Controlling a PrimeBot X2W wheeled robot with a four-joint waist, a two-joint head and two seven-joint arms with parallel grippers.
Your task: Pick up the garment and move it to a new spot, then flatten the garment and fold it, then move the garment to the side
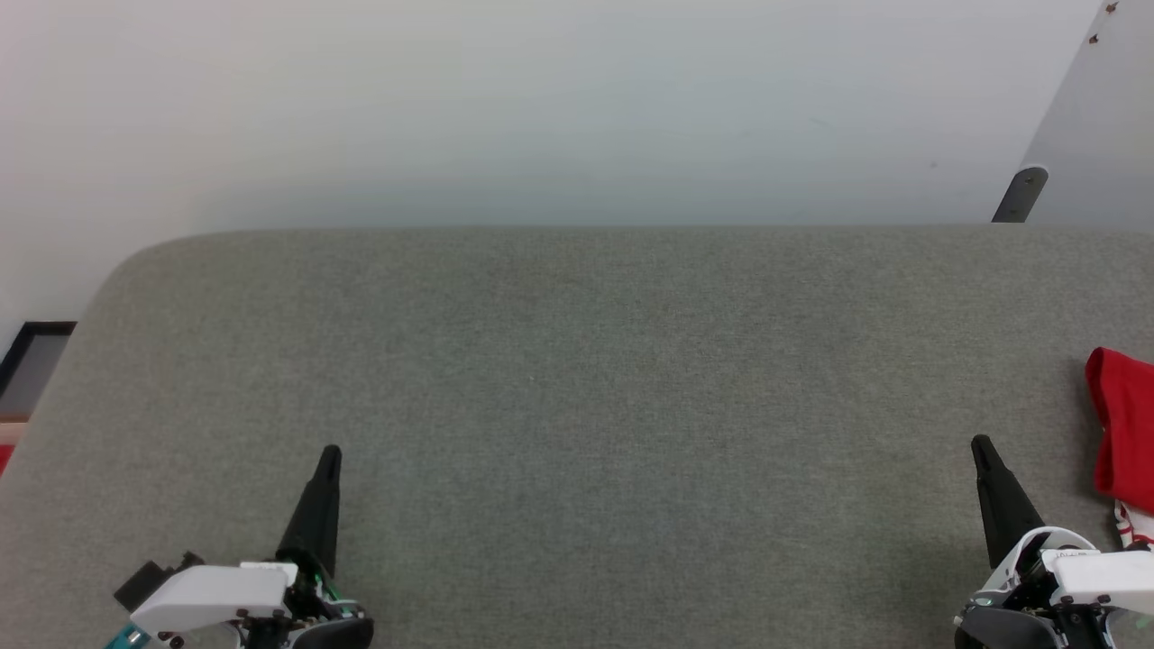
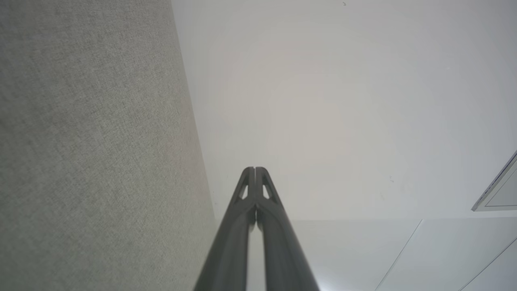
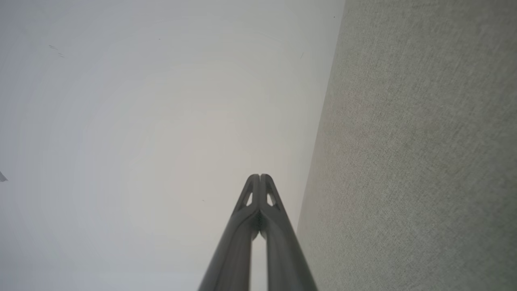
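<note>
Entry, as I read it from the console. Table (image 1: 577, 361): grey fabric-covered top with rounded far corners. Garment (image 1: 1122, 424): red cloth with a scrap of red-white striped trim, lying at the table's right edge and cut off by the frame; I cannot tell whether it is folded or bunched. Left hand (image 1: 330, 453): clenched on nothing, by the near edge toward the left corner. Right hand (image 1: 980, 443): clenched, empty, by the near edge, just beside the garment but apart from it. Progress: I judge either nothing is begun, or everything is done and the garment is set aside; the pictures don't settle which.
</note>
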